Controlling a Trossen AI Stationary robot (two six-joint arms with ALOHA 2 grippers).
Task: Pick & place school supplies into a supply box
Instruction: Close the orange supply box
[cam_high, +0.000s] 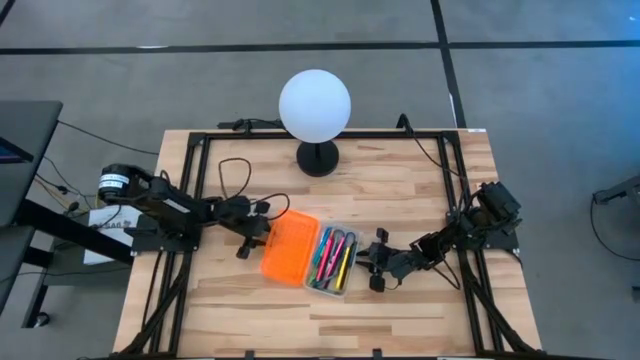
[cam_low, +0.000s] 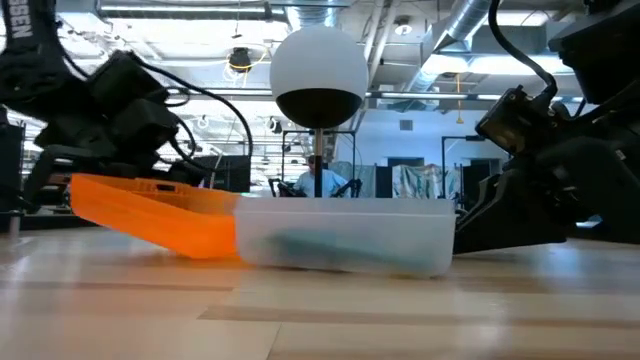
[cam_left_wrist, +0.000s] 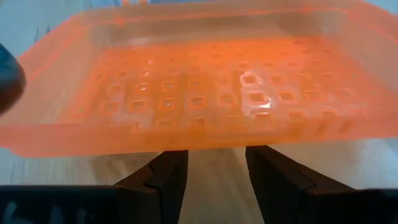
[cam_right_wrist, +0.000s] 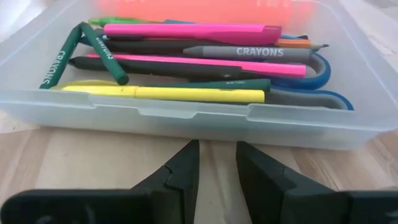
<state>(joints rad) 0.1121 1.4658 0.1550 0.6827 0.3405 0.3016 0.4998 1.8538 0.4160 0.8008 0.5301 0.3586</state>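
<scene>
With school supplies (cam_right_wrist: 186, 62) inside the supply box (cam_high: 335, 261) mid-bench, left gripper (cam_high: 248, 238) and right gripper (cam_high: 378, 270) flank it, released.

Counter (cam_high: 420, 180): light wood planks. Directly on it: clear supply box (cam_high: 334, 260) near the middle, toward the front edge, holding pens and markers; its orange lid (cam_high: 289, 246) lies open beside it, tilted. White globe lamp (cam_high: 315, 105) on a black base (cam_high: 318, 158) sits at the middle of the back edge. My left hand (cam_high: 243, 241) and right hand (cam_high: 378, 265) flank the box, each parted.
</scene>
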